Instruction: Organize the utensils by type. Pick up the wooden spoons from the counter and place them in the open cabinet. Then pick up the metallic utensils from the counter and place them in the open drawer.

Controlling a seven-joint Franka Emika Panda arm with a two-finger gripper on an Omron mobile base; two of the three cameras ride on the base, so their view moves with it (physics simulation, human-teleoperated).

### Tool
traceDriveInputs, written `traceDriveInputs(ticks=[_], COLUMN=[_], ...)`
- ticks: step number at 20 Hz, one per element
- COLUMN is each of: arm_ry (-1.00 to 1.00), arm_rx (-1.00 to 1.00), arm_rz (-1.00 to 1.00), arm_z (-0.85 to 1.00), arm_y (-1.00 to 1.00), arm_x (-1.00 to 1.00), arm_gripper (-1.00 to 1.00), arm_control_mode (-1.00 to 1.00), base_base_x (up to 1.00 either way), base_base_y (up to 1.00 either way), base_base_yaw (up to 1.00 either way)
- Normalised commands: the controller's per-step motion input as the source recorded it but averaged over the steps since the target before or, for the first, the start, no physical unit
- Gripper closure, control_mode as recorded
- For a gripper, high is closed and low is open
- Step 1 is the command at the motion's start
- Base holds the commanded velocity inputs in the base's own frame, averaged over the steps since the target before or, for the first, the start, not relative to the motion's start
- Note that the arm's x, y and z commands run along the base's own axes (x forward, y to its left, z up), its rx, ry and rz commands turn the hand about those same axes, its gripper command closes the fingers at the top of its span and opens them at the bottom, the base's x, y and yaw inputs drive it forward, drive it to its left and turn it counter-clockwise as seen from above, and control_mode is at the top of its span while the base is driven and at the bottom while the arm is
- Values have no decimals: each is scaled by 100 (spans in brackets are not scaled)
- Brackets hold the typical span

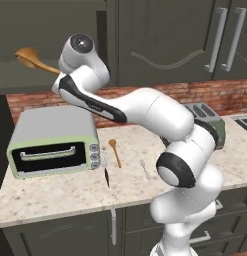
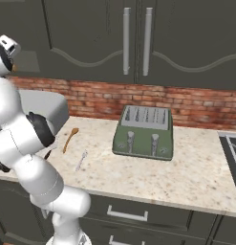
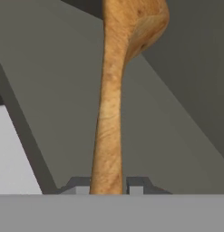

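My gripper [image 3: 107, 186] is shut on the handle of the longer wooden spoon [image 3: 114, 90], whose broad bowl points away from me. In the left base view that spoon [image 1: 31, 59] hangs over the shelf of the open cabinet [image 1: 15, 80] at the upper left, and my wrist mostly hides the gripper [image 1: 60, 73]. On the counter [image 1: 60, 192] lie the small slim wooden spoon [image 1: 115, 152], the silver fork [image 1: 144, 170] and the knife [image 1: 106, 173]. From the right I see the small spoon [image 2: 69, 139] and the fork [image 2: 81, 160]. The drawer is closed below the counter.
A pale green toaster oven [image 1: 52, 142] stands on the counter's left, just below the cabinet. A green toaster [image 2: 144, 131] sits to the right by the brick wall. Closed upper cabinets with silver bar handles [image 2: 136, 40] hang above. A cooktop edge [image 2: 231, 153] lies far right.
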Motion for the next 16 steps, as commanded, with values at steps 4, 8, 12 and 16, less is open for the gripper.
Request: traceDriveInputs(ticks=[4,8,12,16], arm_ry=[0,0,0,0], arm_rx=[-2,-3,-3,-3], arm_rz=[0,0,0,0], arm_z=[0,0,0,0], arm_y=[12,7,0,0], arm_x=[40,43,36,31], arm_gripper=[100,100,100,100], arm_control_mode=[-100,-100,-100,-100], base_base_x=[0,0,0,0], base_base_y=[0,0,0,0], base_base_yaw=[0,0,0,0])
